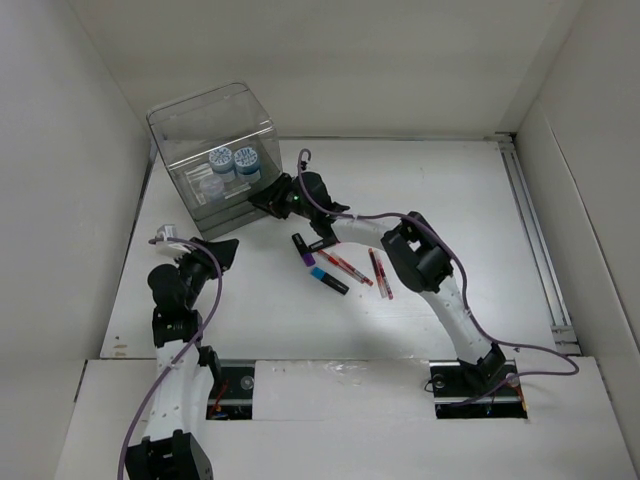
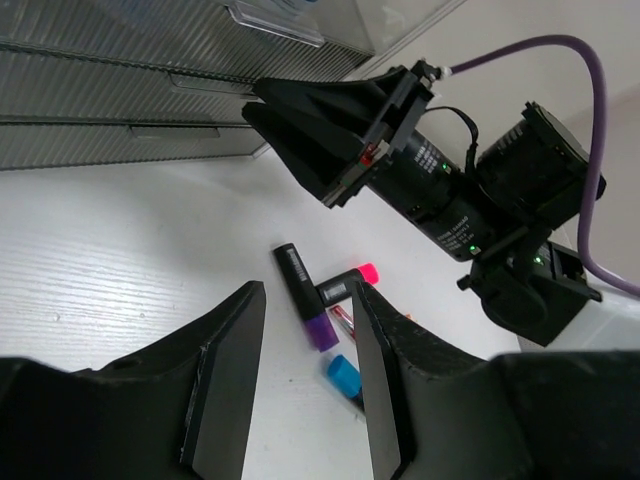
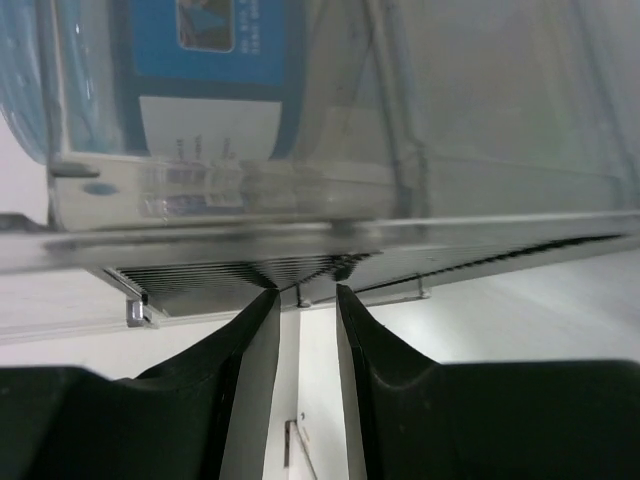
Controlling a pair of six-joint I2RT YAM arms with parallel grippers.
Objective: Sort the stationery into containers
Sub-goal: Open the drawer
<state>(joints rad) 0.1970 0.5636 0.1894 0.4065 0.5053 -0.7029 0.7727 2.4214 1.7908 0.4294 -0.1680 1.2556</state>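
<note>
The clear organizer (image 1: 215, 130) stands at the back left with two blue-white rolls (image 1: 233, 159) inside. My right gripper (image 1: 262, 200) has its tips against the ribbed drawer fronts (image 3: 230, 270) at its base. Its jaws (image 3: 303, 295) stand a narrow gap apart, with nothing clearly held between them. My left gripper (image 1: 224, 250) is open and empty, well above the table (image 2: 305, 390). Ahead of it lie the purple-capped marker (image 2: 300, 295), the pink-capped marker (image 2: 350, 283) and the blue-capped marker (image 2: 343, 375). Thin red pens (image 1: 345, 267) lie beside them.
White walls close in the table on the left, back and right. A metal rail (image 1: 535, 240) runs along the right side. The right arm (image 1: 420, 260) stretches across the middle, just behind the markers and pens. A purple cable (image 2: 590, 150) hangs off its wrist.
</note>
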